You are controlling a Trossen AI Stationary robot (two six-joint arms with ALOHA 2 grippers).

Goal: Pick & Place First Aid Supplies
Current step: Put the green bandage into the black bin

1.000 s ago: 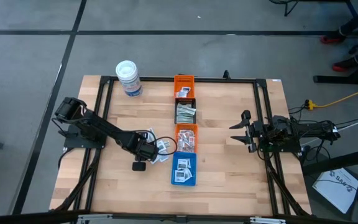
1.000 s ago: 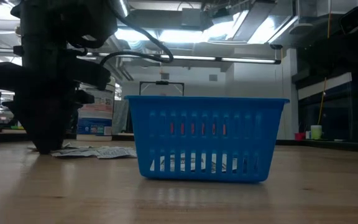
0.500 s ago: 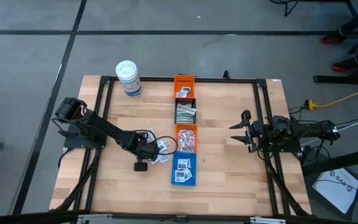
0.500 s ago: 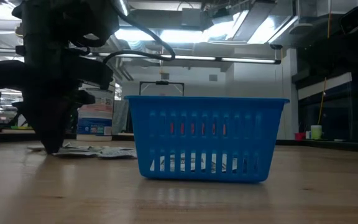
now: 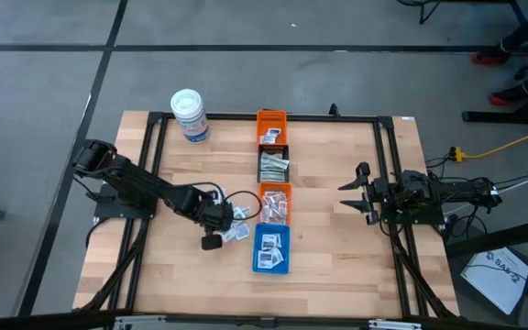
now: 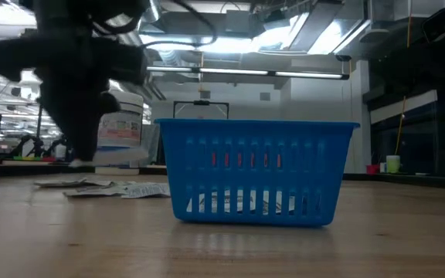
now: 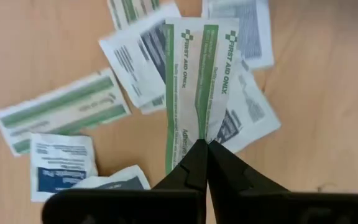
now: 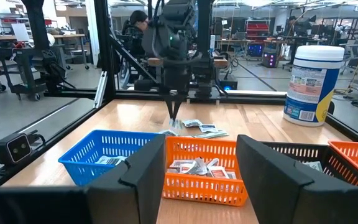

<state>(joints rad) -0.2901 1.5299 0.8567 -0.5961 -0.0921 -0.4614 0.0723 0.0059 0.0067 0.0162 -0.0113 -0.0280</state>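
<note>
blue bin (image 6: 258,171): you get it nearest the low camera, standing on the table (image 5: 337,266), white packets lying flat inside. From above (image 5: 270,249) it ends the row of bins on the near side.
left gripper (image 7: 207,149): your fingers are pinched tight on one green-striped strip (image 7: 194,93). From above the gripper (image 5: 216,223) sits just left of the blue bin. In the low view it is blurred and raised off the wood (image 6: 79,116).
strip: long, pale, two green stripes, held by one end; the rest hangs out past the fingertips over the pile.
loose pile (image 5: 238,223): you have first aid packets scattered on bare wood between the left gripper and the bins, some overlapping. Wrist view shows white packets with dark print (image 7: 138,56) and another green-striped strip (image 7: 64,112) lying flat.
orange bin (image 5: 275,203): next one back, touching the blue bin, holds red-and-white packets.
black bin (image 5: 273,164): behind that, holds pale green strips.
second orange bin (image 5: 270,126): far end of the row, a few small packets inside.
white tub (image 5: 190,115): blue label, upright near the far left corner, well apart from the bins.
right gripper (image 5: 353,195): parked on the right side of the table, your fingers spread apart, nothing between them, well clear of the bins.
room: a person (image 8: 135,25) shows far behind the table in the right wrist view.
</note>
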